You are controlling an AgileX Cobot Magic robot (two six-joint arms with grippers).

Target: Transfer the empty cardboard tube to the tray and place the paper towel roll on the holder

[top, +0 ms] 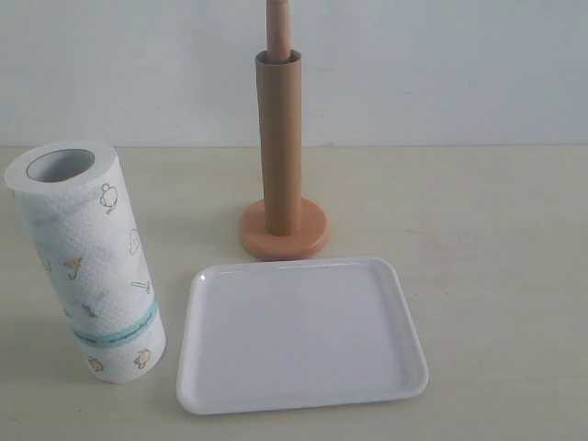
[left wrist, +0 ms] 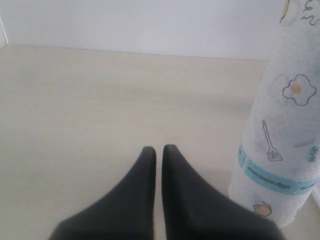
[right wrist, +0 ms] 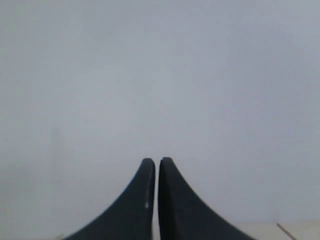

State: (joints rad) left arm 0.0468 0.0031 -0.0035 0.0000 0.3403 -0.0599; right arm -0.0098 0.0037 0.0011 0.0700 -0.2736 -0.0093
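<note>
The brown cardboard tube (top: 279, 142) stands upright, slipped over the pole of the orange wooden holder (top: 284, 230), whose pole tip (top: 278, 26) pokes out above it. In front lies the white tray (top: 303, 333), with nothing in it. The printed paper towel roll (top: 87, 262) stands upright at the left, and it also shows in the left wrist view as a paper towel roll (left wrist: 282, 135). My left gripper (left wrist: 159, 148) is shut and empty, low over the table beside the roll. My right gripper (right wrist: 157, 160) is shut and empty, facing a blank wall. Neither gripper appears in the exterior view.
A pale wooden table (top: 496, 239) carries everything, with a white wall behind. A strip of table edge (right wrist: 295, 229) shows at the corner of the right wrist view.
</note>
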